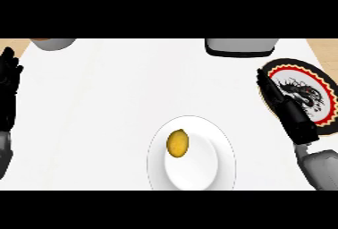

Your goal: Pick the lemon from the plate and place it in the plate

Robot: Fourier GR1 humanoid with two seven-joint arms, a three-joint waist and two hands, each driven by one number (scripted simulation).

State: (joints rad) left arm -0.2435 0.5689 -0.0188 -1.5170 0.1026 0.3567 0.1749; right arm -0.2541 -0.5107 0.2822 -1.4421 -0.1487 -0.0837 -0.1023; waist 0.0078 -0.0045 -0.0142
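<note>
Well left of the open, straight-fingered right hand [285, 107], the small yellow lemon [177, 143] lies inside the plain white round plate [218, 167], near the patterned black-and-red plate [317, 89].

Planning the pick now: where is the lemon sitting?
In the head view the lemon lies on the white plate, left of its middle, at lower centre of the counter; the patterned plate and right hand are up to its right.

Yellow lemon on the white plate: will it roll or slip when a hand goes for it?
The small yellow oval lemon will probably roll if nudged from the side, since its rounded body lies loose. It sits left of centre on the round white plate, whose smooth surface likely lets it slide. It looks rigid, so probably won't deform when grasped.
</note>
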